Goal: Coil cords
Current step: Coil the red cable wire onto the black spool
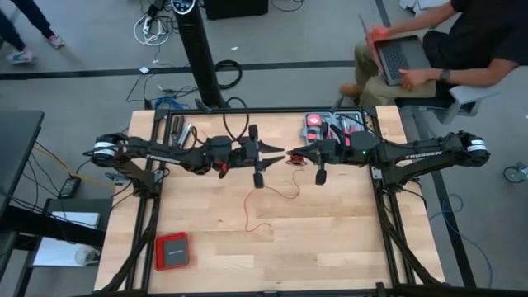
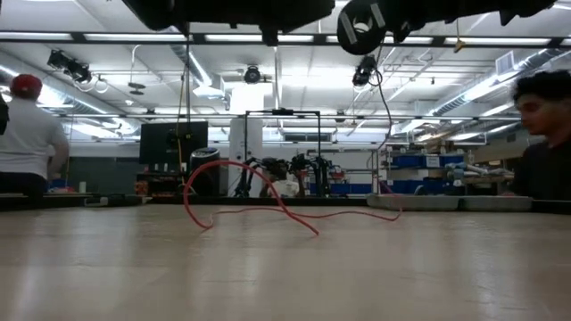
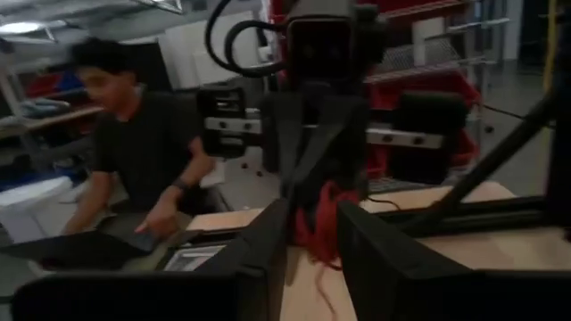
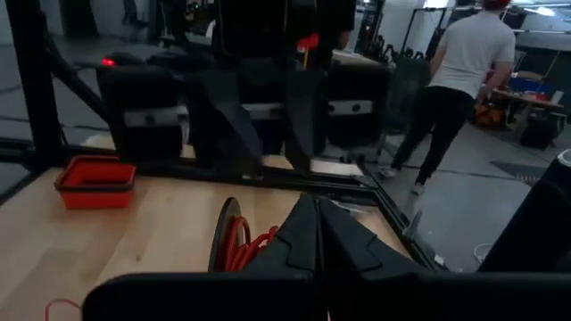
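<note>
**Red cord between two grippers, mid-air over the table centre**

Pinching a small bundle of the cord [image 1: 294, 159] in the right gripper [image 1: 289, 154], its two fingers pressed flat together. Holding the left gripper [image 1: 277, 152] nose to nose with it, fingers [image 3: 268, 254] standing apart on either side of the bundle and clamping nothing. Trailing the rest of the cord down to the table [image 1: 346, 247] as one loose tail, arching up in a loop near the middle of the boards in the low view.

Handling, as judged: dealing with something very light, thin and limp, yet springy enough to be holding that arch unaided. Expecting the turns to be springing open once released, and so thin a strand to be slipping from between the pads. Favouring a hold across all turns of the bundle at once, not on a single strand; taking the tail close to the bundle when drawing in slack. Snagging on a fingertip seems the chief risk.

Surroundings, in descending size: tray [image 1: 334, 128] of tools lying at the table's far edge, just behind the right arm; red box [image 1: 172, 251] sitting well apart at the near left corner. Neither is crossing the tail's path. Beyond the table, a seated person working at a laptop [image 1: 398, 56].
</note>
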`<state>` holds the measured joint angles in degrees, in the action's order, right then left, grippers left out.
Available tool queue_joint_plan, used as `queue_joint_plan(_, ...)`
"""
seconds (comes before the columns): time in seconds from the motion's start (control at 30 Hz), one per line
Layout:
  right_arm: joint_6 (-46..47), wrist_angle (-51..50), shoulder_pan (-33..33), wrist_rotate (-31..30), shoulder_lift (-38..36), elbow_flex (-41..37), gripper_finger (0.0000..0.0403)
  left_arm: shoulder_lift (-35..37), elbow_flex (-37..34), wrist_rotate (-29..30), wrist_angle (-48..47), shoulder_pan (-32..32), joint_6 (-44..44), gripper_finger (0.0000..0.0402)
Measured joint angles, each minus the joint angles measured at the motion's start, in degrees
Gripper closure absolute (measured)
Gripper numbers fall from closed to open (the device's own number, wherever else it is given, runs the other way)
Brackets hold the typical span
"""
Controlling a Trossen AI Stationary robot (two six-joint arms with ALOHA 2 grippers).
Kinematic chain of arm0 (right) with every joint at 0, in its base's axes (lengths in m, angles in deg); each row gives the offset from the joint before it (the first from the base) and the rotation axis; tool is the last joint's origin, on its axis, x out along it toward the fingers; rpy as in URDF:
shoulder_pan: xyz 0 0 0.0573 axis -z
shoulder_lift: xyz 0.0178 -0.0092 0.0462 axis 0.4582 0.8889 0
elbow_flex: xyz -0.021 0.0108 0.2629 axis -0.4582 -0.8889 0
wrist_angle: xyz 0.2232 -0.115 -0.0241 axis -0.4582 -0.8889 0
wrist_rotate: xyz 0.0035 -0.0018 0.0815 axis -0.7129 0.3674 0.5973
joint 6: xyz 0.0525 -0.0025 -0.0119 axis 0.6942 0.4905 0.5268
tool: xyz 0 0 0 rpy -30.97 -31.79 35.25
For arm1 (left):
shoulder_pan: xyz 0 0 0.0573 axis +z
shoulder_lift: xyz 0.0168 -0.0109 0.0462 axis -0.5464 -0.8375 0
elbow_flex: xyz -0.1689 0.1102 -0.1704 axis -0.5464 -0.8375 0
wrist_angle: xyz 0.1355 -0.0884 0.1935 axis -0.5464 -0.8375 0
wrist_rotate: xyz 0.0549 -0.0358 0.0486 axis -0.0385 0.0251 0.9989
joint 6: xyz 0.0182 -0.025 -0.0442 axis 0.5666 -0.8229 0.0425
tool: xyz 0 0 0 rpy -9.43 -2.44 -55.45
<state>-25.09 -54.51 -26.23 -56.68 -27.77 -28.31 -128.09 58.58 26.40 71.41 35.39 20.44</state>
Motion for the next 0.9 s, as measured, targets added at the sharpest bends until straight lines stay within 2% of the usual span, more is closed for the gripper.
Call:
queue_joint_plan(0.2,-1.2,5.8,0.5,0.0,0.2,0.0,0.0402,0.4,0.0,-3.7,-6.5,-0.3,-5.4,0.0296)
queue_joint_plan(0.43,-2.3,15.7,1.1,1.1,2.4,0.1,0.0403,-0.5,0.0,-3.8,-8.7,-0.8,-9.3,0.0296)
queue_joint_plan(0.6,-4.8,24.5,1.3,1.5,6.1,0.1,0.0403,-1.6,0.0,0.7,-8.3,-0.8,-12.0,0.0296)
queue_joint_plan(0.77,-6.5,31.5,1.5,1.5,9.5,0.2,0.0403,-2.6,0.0,1.5,-7.4,-0.8,-14.0,0.0296)
queue_joint_plan(0.9,-7.0,32.0,1.6,2.1,12.1,2.5,0.0403,-3.3,0.0,3.9,-6.8,-0.8,-15.5,0.0296)
